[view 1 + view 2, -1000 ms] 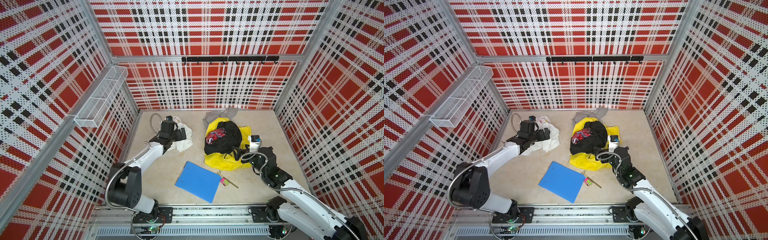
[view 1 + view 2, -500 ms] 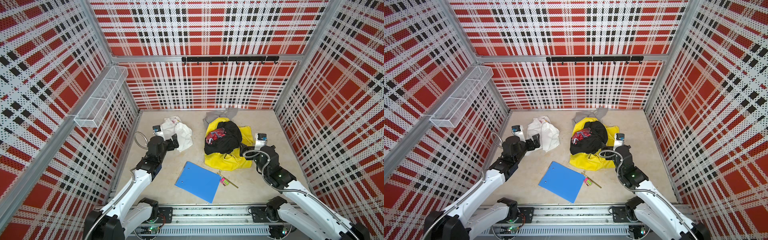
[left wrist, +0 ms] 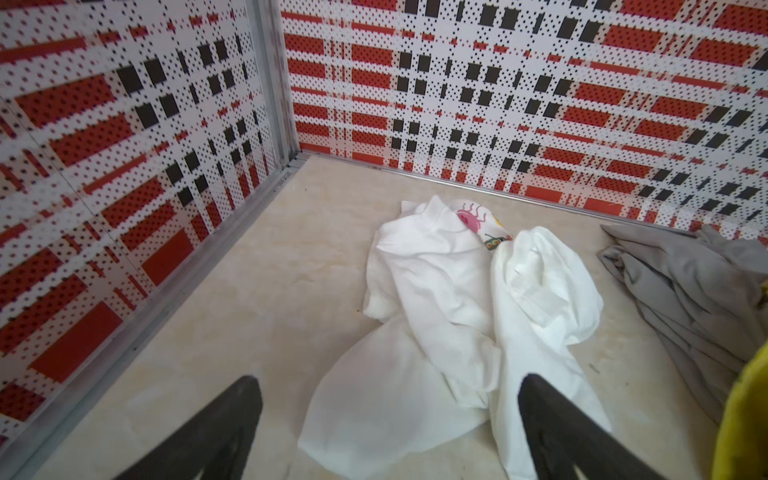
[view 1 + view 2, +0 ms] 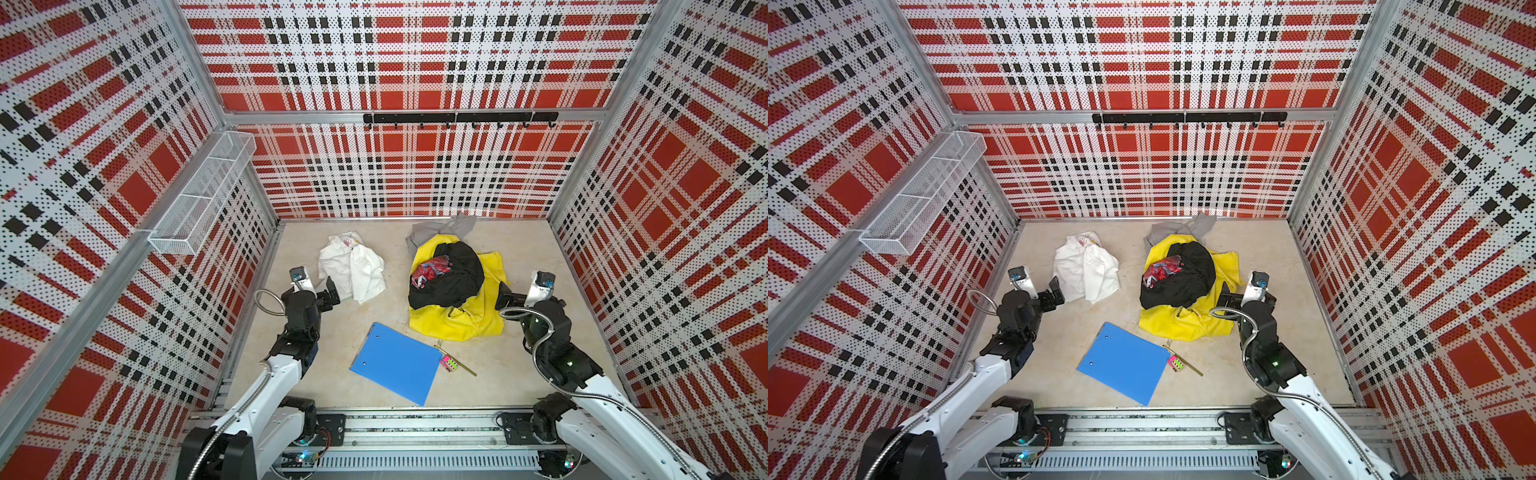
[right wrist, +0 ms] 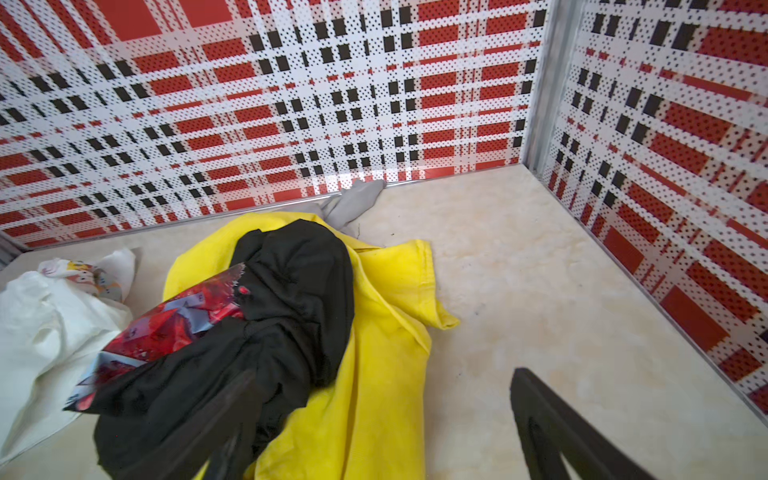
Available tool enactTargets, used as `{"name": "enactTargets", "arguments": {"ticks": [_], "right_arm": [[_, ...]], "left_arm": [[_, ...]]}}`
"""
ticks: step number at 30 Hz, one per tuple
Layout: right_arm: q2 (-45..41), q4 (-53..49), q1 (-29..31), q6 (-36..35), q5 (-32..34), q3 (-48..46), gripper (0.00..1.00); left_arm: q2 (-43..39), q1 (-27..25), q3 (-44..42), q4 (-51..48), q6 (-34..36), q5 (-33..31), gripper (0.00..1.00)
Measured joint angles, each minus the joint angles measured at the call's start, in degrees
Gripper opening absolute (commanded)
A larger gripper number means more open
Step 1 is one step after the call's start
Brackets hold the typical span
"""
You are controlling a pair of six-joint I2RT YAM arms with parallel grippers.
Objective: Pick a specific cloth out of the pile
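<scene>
**Containers.** A wire basket (image 4: 203, 199) hangs on the side wall, high above the left pincer (image 4: 328, 293), and is split by dividers into compartments. They are empty.

**Task items.** The cloth (image 4: 352, 268), a crumpled white T-shirt with a patch of coloured print showing, lies on the worktop (image 4: 540, 257) directly ahead of the left pincer. It is apart from the pile (image 4: 453, 286). In the left wrist view the cloth's (image 3: 449, 299) near fold lies between the spread fingers (image 3: 232, 415); contact cannot be told. The pile sits just beside the right pincer (image 4: 503, 297). A yellow garment (image 4: 478, 316) lies lowest, with a black garment (image 4: 457, 282) and a red-patterned garment (image 4: 430, 268) on top of it. A grey garment (image 4: 449, 228) lies at the far side against the rear wall.

**Edges and room.** A strip of bare worktop separates cloth and pile. Open worktop runs from the right pincer's outer side to the side wall and far corner. A blue folder (image 4: 395, 363) lies behind and between both pincers, beside a small pink-and-green block (image 4: 449, 363).

**Pose.** Both arms reach forward from the front rail with bent elbows and low wrists aimed at the rear wall. Both pincers have their jaws wide apart and hold nothing. In the right wrist view one finger (image 5: 224, 407) overlaps the black garment (image 5: 291, 291).
</scene>
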Motion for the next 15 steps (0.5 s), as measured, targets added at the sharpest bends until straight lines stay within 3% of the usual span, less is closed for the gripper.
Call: {"name": "enactTargets", "arguments": {"ticks": [7,15], "right_arm": [[2.0,6.4,-5.2,-3.3,-0.9,-5.4,1.0],[6.0,11.8,-11.3,-6.5,-2.7,-6.4,1.0]], "left_arm": [[6.3,3.2,-7.6,14.6,6.2,3.0,0.99],[19.8,4.2,-10.4,34.7,10.6,6.9,0.99]]}}
